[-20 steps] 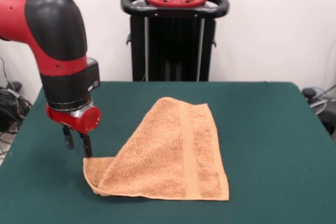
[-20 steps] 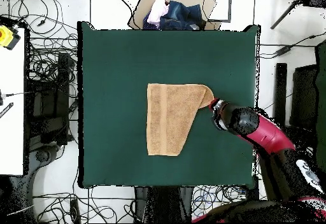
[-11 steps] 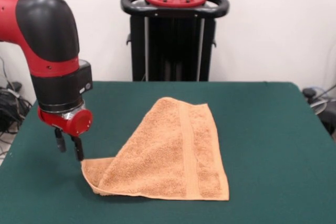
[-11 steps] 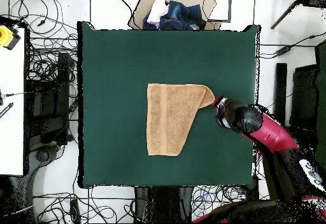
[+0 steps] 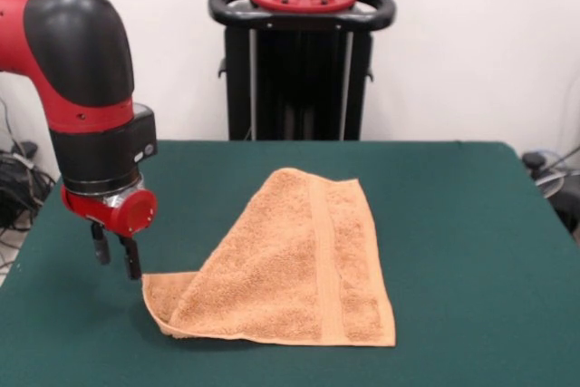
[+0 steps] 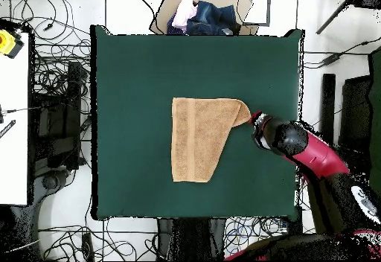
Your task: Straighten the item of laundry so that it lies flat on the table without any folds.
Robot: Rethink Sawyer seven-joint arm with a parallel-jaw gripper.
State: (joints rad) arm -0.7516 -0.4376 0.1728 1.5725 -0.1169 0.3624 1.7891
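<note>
One fold left: your towel [image 5: 290, 265] lies doubled over diagonally on the bench [image 5: 471, 224]. Your pincer [image 5: 115, 255] hangs narrowly parted, empty, just beside the folded corner.

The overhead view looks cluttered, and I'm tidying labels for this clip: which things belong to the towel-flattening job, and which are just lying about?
Part of the job:
- towel, one corner folded over
- green table
- gripper, beside the towel's folded corner

Just lying about:
- bundle of clothes beyond the table's edge
- cables on the floor
- yellow object on the white side surface
</note>
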